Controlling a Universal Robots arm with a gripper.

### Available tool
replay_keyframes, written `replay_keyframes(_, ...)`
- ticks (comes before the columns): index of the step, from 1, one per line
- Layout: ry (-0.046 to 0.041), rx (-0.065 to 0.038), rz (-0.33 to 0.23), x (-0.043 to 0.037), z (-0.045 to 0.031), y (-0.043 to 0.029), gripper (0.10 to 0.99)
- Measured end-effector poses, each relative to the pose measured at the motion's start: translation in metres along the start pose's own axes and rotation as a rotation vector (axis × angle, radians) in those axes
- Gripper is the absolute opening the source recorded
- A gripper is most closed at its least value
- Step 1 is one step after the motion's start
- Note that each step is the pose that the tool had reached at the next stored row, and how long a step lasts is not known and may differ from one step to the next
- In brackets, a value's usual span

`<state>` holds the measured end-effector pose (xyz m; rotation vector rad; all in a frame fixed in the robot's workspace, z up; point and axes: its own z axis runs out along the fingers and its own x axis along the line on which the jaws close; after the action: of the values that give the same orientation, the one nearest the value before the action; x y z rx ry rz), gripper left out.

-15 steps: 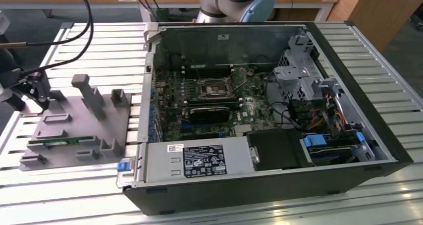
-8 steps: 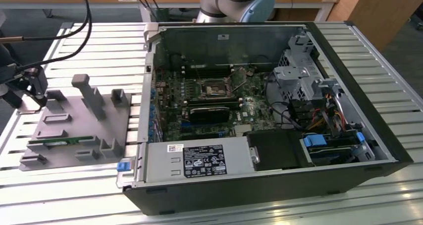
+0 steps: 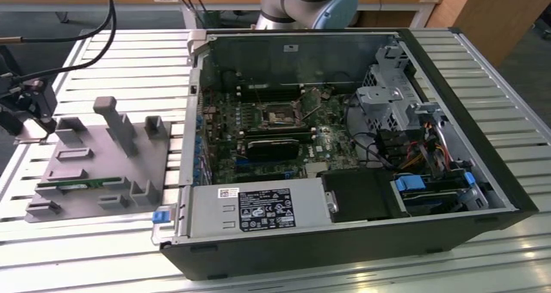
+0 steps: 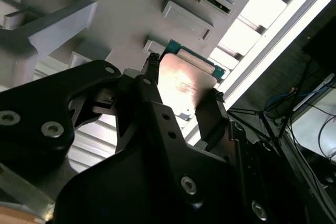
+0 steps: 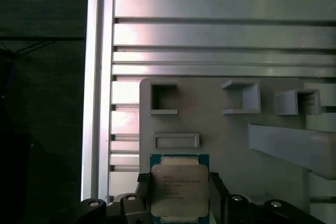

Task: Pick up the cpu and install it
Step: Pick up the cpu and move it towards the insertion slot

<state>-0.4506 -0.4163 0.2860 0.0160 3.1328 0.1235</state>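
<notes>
Gripper [image 5: 179, 183] over a corner of the grey fixture tray [image 5: 236, 129] — fingers [image 4: 210, 114] closed on opposite edges of the cpu [image 5: 178, 192], which sits flat between them. A level, centred, light grip seems best — tilt would risk misalignment at the motherboard socket [image 3: 280, 117].

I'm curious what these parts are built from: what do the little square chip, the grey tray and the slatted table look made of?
The chip: dull silvery metal top that catches light, on a green board, probably laminate.
The tray: matte, even grey with blocky moulded shapes; likely plastic, perhaps printed.
The table: bright ribbed slats with a soft sheen, probably aluminium.
</notes>
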Motion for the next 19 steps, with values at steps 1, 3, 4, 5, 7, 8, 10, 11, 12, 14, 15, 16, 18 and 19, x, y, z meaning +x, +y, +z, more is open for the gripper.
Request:
replay_keyframes(1,0.0000,0.000,0.000,0.0000,-0.0016,0.0001,0.529)
replay_keyframes(3,-0.0001,0.000,0.000,0.0000,-0.0044,0.0003,0.529)
replay_keyframes(4,0.0001,0.000,0.000,-0.0001,-0.0057,0.0004,0.529)
replay_keyframes(5,0.0000,0.000,0.000,0.0000,-0.0063,0.0005,0.529)
replay_keyframes(7,-0.0001,-0.004,0.000,-0.0001,-0.0076,0.0006,0.529)
replay_keyframes(8,0.0002,-0.008,0.000,-0.0001,-0.0087,0.0006,0.529)
replay_keyframes(10,0.0001,-0.012,0.000,0.0000,-0.0105,0.0009,0.529)
replay_keyframes(11,0.0002,-0.012,0.000,-0.0001,-0.0113,0.0009,0.529)
replay_keyframes(12,0.0001,-0.012,0.000,0.0000,-0.0122,0.0010,0.529)
replay_keyframes(14,0.0002,-0.012,0.000,-0.0001,-0.0146,0.0012,0.529)
replay_keyframes(15,0.0002,-0.012,0.000,-0.0001,-0.0158,0.0013,0.529)
replay_keyframes(16,0.0001,-0.013,0.000,-0.0001,-0.0171,0.0013,0.529)
replay_keyframes(18,0.0002,-0.013,0.000,-0.0001,-0.0197,0.0015,0.529)
replay_keyframes(19,0.0002,-0.013,0.000,-0.0001,-0.0210,0.0017,0.529)
